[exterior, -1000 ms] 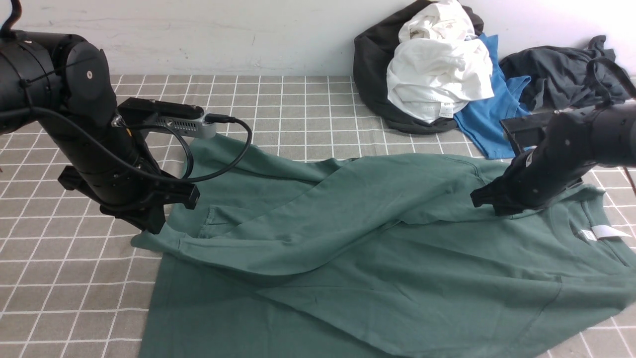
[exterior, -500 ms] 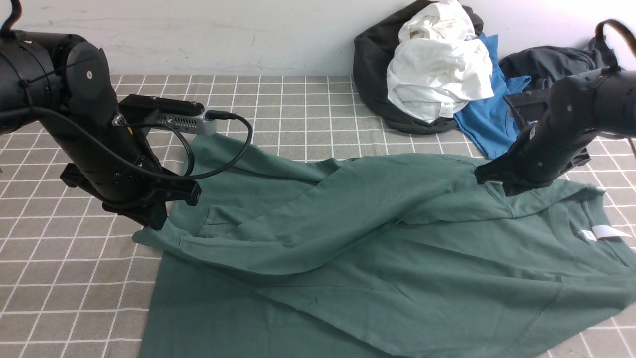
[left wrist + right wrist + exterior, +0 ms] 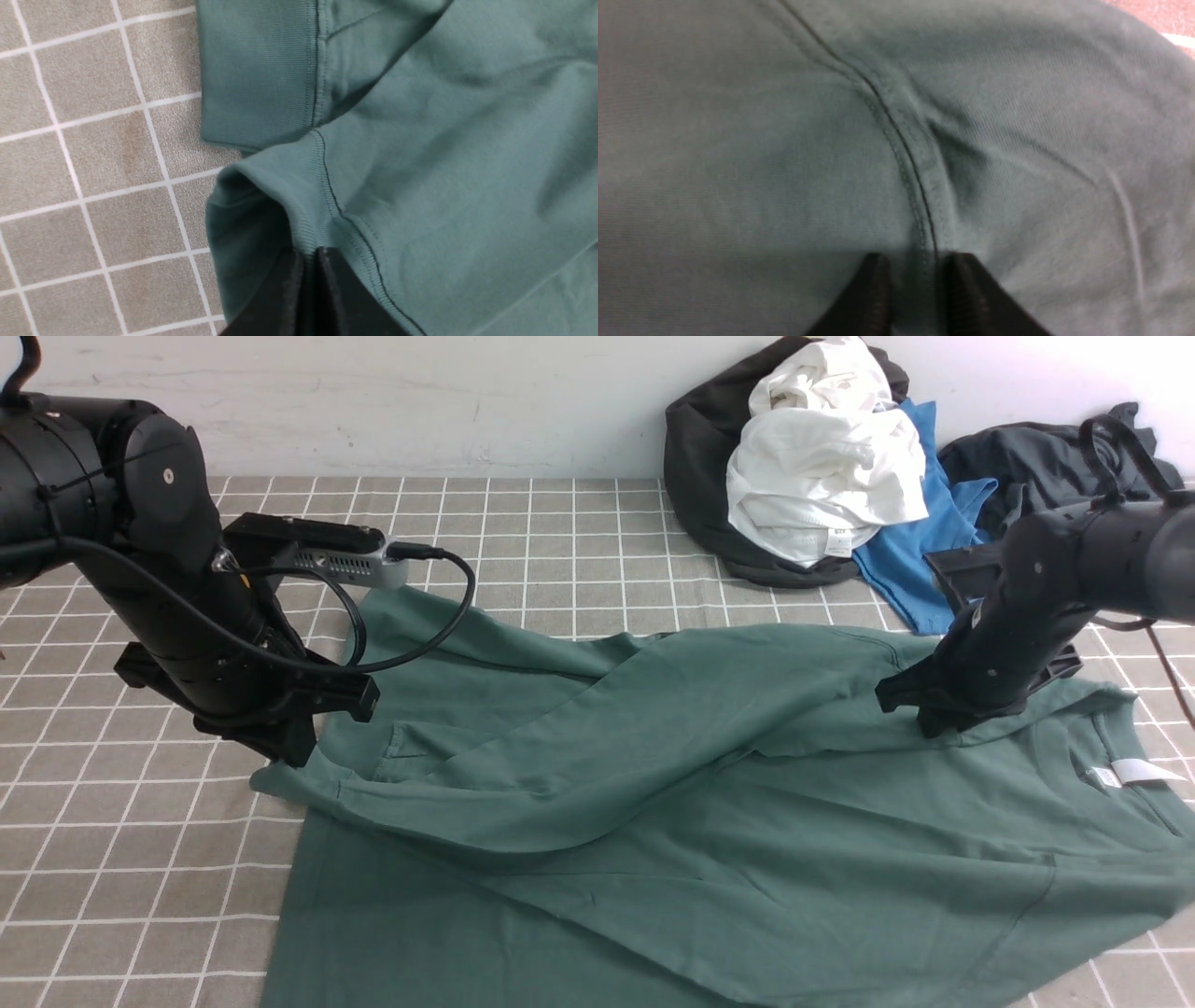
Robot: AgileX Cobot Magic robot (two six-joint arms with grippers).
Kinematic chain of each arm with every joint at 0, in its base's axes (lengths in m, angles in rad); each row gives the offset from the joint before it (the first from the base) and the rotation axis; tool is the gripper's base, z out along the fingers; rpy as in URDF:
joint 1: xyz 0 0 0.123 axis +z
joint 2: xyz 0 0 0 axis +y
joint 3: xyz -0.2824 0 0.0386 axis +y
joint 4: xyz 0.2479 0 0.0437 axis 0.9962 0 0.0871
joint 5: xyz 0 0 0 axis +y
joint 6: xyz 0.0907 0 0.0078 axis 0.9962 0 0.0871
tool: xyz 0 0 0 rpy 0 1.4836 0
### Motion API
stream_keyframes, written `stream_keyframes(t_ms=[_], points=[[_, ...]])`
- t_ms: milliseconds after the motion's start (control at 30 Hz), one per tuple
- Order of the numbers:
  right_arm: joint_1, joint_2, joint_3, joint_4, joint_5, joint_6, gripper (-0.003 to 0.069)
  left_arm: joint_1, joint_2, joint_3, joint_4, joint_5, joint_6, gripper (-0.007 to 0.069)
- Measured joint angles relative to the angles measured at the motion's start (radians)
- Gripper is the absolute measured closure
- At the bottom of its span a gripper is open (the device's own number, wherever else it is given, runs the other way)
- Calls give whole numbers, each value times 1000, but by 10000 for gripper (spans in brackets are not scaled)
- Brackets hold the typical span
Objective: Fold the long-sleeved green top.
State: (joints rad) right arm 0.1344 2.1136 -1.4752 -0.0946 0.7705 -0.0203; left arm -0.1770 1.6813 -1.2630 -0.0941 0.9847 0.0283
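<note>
— Where does the green long-sleeved top [image 3: 653, 784] lie?

— It is spread across the checked cloth [image 3: 560, 541] on the near half of the table, its neck to the robot's right, with the white neck label [image 3: 1134, 772] showing there. One sleeve is laid slantwise over the body, running from the right shoulder towards the left edge.

— What is the left gripper [image 3: 308, 254] doing?

— Its jaws are pressed together on a ribbed cuff [image 3: 299, 214] at the top's left edge. The cuff bulges up just in front of them. A second ribbed band [image 3: 257, 79] lies flat on the cloth just beyond.

— And the right gripper [image 3: 915, 261]?

— It sits low on the top near the right shoulder, tips down against the fabric. Its jaws stand a little apart, and a stitched seam [image 3: 901, 154] runs straight into the gap. They rest on the cloth and do not pinch it yet.

— Anything else on the table?

— Behind the top, against the wall at the far right, lies a heap: a white garment [image 3: 822, 467] on a black one, a blue T-shirt [image 3: 920, 560] beside it, and a dark grey garment [image 3: 1046, 467] further right.
</note>
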Motion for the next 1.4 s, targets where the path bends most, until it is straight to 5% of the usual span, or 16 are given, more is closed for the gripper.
stream_keyframes(t_ms=[133, 567, 800, 967, 1133, 1200, 1400], points=[[0, 0, -18, -37, 39, -24, 655, 0, 0, 0, -6, 10, 0, 611], [0, -19, -75, -129, 210, -63, 661, 0, -3, 6, 2, 127, 8, 586], [0, -19, -75, -147, 242, -68, 661, 0, -8, 12, 0, 117, 40, 362], [0, -50, -75, -117, 240, -68, 619, 0, -15, 12, -19, -37, 42, 282], [0, -118, -75, -111, 236, -66, 510, 0, 48, -37, -72, -109, 87, 349], [0, -175, -75, -86, 236, -65, 454, 0, 129, -115, -120, -120, 133, 441], [14, -292, -75, 55, 237, -106, 460, -5, 354, -340, -314, -125, 286, 608]])
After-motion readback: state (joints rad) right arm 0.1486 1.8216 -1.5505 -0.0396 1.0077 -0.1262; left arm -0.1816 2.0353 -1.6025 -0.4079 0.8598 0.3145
